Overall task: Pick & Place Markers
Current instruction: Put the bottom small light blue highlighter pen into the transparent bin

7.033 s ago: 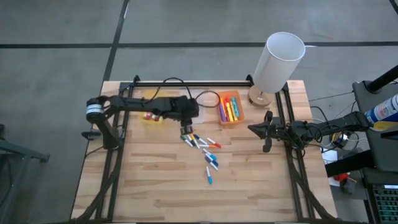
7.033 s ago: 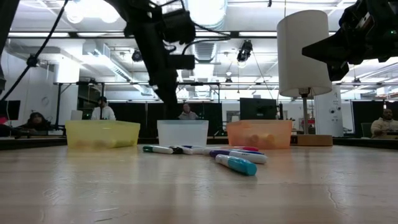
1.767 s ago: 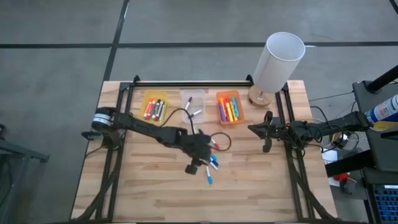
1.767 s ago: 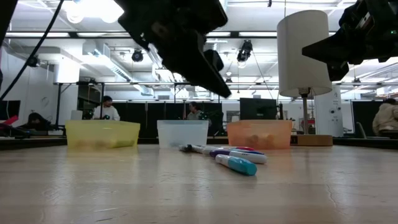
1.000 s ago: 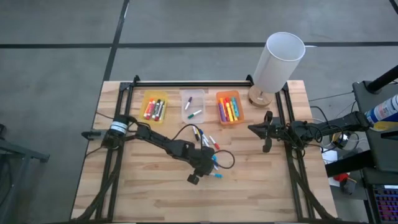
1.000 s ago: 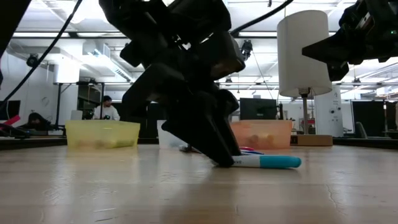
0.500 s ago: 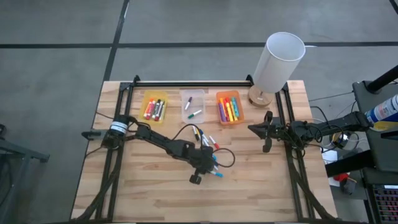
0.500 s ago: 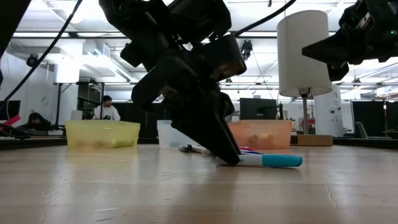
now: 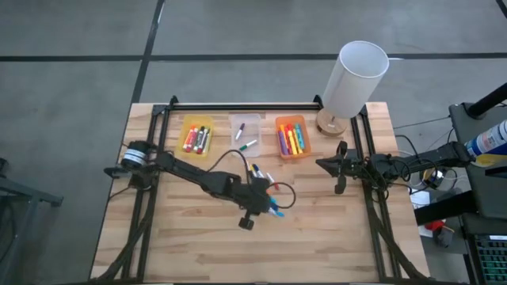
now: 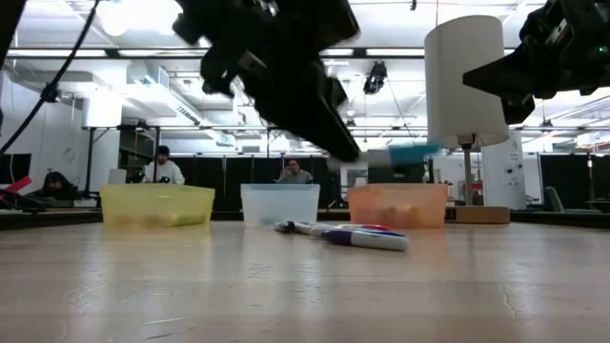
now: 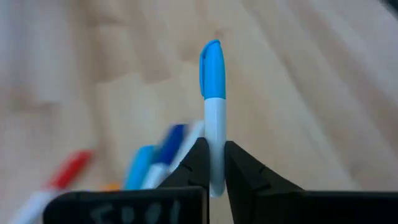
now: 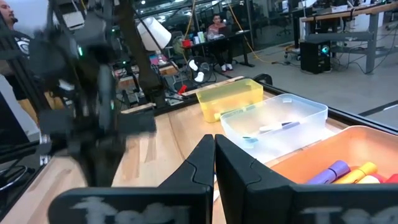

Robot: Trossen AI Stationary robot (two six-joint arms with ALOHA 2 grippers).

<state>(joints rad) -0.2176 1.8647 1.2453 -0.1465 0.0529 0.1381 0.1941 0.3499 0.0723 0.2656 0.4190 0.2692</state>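
STATUS: sort partly done | left end effector (image 9: 268,207) clamps blue-capped marker (image 11: 212,106), lifted clear of table (image 9: 198,245) | DONE: markers in yellow bin (image 9: 196,137), clear bin (image 9: 246,134), orange bin (image 9: 291,138) | LEFT: loose markers (image 9: 264,177) just beside it | right end effector (image 12: 214,155) fingers together, empty, waits well apart.

From above, the left claw (image 9: 261,207) covers most of the blue-capped marker (image 9: 276,213), only the tip showing. In the left wrist view the loose markers (image 11: 146,165) on the desk (image 11: 311,93) are a smear, colours only. Low down, the orange bin (image 10: 397,205) shows vague shapes inside, unreadable. The right claw (image 12: 214,144) runs off the frame, and the left arm (image 12: 87,93) beyond it is blurred.
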